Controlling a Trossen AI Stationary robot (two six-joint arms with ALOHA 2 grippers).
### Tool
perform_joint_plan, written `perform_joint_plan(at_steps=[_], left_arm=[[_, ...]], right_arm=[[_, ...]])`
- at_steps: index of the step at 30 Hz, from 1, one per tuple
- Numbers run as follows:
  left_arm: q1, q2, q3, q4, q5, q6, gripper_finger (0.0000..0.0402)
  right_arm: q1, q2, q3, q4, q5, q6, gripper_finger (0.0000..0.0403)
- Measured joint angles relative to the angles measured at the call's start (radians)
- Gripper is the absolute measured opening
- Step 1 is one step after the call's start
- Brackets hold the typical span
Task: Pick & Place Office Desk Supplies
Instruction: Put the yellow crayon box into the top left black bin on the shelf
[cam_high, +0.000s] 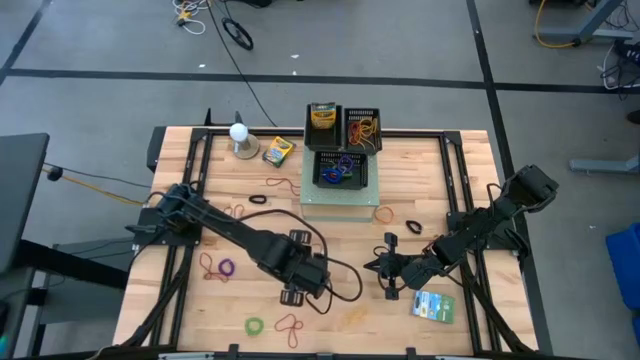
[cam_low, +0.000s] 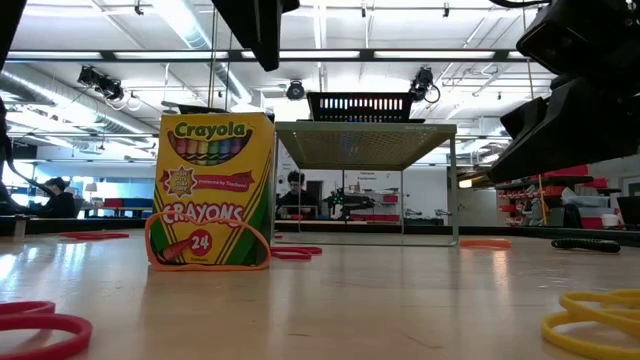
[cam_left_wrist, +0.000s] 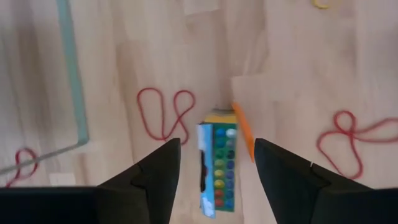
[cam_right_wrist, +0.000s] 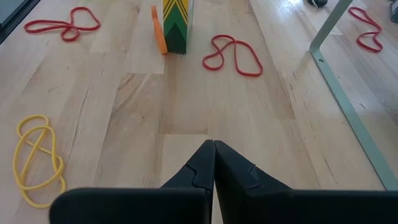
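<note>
A Crayola crayon box (cam_low: 210, 190) stands upright on its bottom end on the table, and an orange rubber band (cam_low: 205, 264) leans against it. My left gripper (cam_left_wrist: 217, 177) hangs open above the box (cam_left_wrist: 217, 165); in the left wrist view its top end shows between the two fingers, clear of both. In the high view that gripper (cam_high: 300, 280) covers the box. My right gripper (cam_right_wrist: 213, 148) is shut on nothing, low over the table right of the box (cam_right_wrist: 175, 25). A green-blue-white packet (cam_high: 432, 306) lies flat near the front right.
At the far middle a mesh-topped platform (cam_high: 340, 195) carries black trays (cam_high: 345, 130) with supplies. A second crayon box (cam_high: 277, 150) and a white ball (cam_high: 240, 135) sit far left. Loose bands lie around: red (cam_right_wrist: 233, 56), yellow (cam_right_wrist: 37, 155), green (cam_high: 255, 326), purple (cam_high: 226, 268).
</note>
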Motion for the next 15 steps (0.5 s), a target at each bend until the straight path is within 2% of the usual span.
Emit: perform_joint_plan(at_steps=[7,15], left_arm=[[-0.003,0.032,0.0,-0.056,-0.025,-0.069,0.0236],[-0.003,0.032,0.0,-0.059,0.082,-0.146,0.0229]], right_arm=[[0.0,0.0,0.0,0.0,0.0,0.0,0.0013],[0.0,0.0,0.0,0.001,0.008,0.0,0.0013]])
